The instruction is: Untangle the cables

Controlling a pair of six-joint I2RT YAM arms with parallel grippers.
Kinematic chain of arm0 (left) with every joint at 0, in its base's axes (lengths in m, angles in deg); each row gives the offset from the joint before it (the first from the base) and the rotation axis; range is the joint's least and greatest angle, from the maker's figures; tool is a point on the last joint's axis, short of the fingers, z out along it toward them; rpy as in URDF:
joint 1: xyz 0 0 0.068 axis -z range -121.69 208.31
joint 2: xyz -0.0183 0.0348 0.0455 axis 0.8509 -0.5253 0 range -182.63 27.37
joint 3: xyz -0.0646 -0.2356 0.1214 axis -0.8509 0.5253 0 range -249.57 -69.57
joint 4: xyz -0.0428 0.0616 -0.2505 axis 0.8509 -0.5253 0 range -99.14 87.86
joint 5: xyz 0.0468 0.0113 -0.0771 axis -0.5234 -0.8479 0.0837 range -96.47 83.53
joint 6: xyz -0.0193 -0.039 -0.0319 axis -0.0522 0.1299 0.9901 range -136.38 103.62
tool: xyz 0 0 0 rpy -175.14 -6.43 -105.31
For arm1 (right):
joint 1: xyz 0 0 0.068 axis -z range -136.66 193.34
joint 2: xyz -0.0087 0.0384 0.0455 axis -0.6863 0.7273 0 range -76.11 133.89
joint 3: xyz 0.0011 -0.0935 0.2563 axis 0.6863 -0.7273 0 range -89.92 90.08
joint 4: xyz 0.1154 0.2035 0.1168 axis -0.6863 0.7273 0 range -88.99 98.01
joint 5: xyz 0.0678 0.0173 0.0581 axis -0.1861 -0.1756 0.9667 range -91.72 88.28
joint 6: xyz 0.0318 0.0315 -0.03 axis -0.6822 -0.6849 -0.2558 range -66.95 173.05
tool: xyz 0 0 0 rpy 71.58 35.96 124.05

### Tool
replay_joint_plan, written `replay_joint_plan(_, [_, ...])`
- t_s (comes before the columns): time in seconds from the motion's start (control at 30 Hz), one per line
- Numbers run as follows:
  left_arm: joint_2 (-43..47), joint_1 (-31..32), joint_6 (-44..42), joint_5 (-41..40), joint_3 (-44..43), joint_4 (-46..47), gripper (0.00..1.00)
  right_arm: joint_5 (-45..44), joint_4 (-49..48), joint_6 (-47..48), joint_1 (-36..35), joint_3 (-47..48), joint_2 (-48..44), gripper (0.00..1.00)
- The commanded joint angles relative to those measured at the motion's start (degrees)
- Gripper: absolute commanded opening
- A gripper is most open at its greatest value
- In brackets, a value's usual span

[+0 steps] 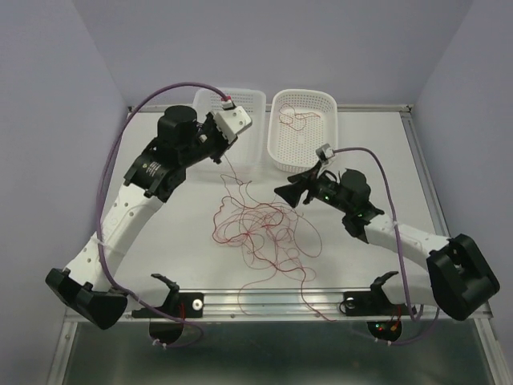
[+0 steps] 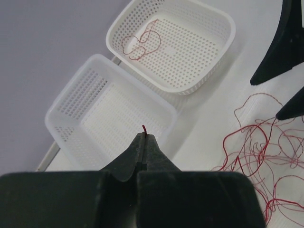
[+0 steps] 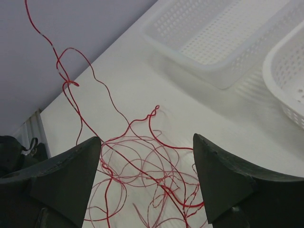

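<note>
The left gripper is seen with its fingers pressed together on the lifted strand, of which only a short red tip shows above them. It is held over the empty perforated basket. The right gripper is held well above the table by the tangle of cables, its fingers wide apart and nothing gripped between them. The tangle lies on the white surface, between the two arms and nearer than the baskets. One loose cable is already lying in the second basket.

Several failures can be expected from here. So little of the strand is caught that it could be pulled out of the closed fingers under any tension. In the right wrist view a small knot is seen where the strand rises, and it appears to be looped with a neighbouring strand. If it is pulled further, the knot may be tightened or the whole heap dragged along rather than one cable freed. If the right fingers are closed where they stand, several strands could be pinched at once, which would lock the tangle instead of anchoring it.

Much cannot be made out. The left fingertips are hidden beneath the wrist in the top view, and the strand is too fine there to be followed along its whole length. The cables cannot be counted. The heap is cut off at the lower edge of the right wrist view, and it cannot be told whether the right fingers touch any strand.
</note>
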Motion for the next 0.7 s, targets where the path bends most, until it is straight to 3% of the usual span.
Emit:
replay_joint_plan(0.0, [2.87, 0.26, 3.49, -4.53, -7.02, 2.02, 0.00, 1.64, -3.49, 4.52, -4.40, 8.49, 3.96, 0.84])
replay_joint_plan(0.2, [2.78, 0.26, 4.46, -5.16, -14.84, -0.26, 0.00, 5.15, -3.49, 8.21, -8.53, 16.05, 10.19, 0.84])
replay_joint_plan(0.4, [2.52, 0.17, 4.20, -5.24, -16.79, -1.76, 0.00, 8.40, -3.14, 11.72, -11.17, 19.13, 14.33, 0.85])
replay_joint_plan(0.67, [2.61, 0.26, 4.02, -4.28, -16.96, -2.37, 0.00, 1.65, -2.26, 16.46, -13.81, 23.70, 18.90, 0.85])
